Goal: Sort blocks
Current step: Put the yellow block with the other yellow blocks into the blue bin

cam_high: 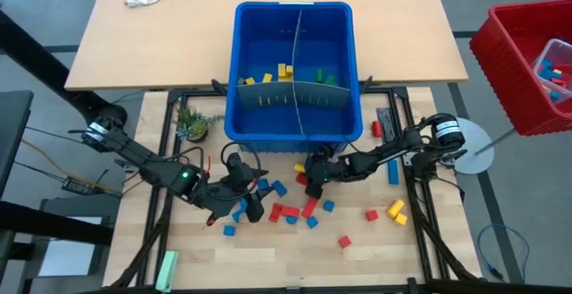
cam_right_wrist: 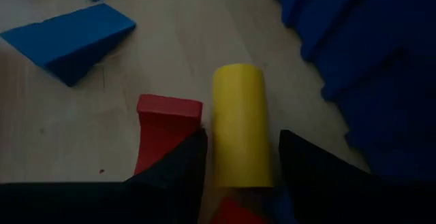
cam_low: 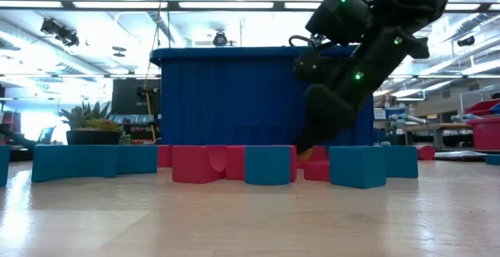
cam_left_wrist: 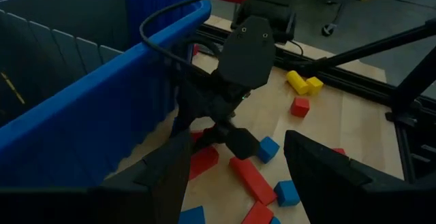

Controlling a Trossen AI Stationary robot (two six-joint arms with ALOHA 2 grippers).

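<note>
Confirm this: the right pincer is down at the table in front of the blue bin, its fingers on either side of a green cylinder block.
Wrong colour. The block between the right pincer's fingers is a yellow cylinder block, not green, as the right wrist view shows. The rest stands: that pincer is down at the table in front of the blue bin.

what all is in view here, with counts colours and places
blue bin: one, divided, table's far middle
sorted blocks: several yellow and green, inside the bin
loose blocks: roughly twenty, red, blue, yellow, on the table in front of the bin
yellow cylinder block: one, between the right tool's fingers
plant: one, green, left of the bin
red basket: one, off the table's right
pale green bar: one, near left edge
left tool: open, over the blue blocks
right tool: closing around the yellow cylinder
</note>
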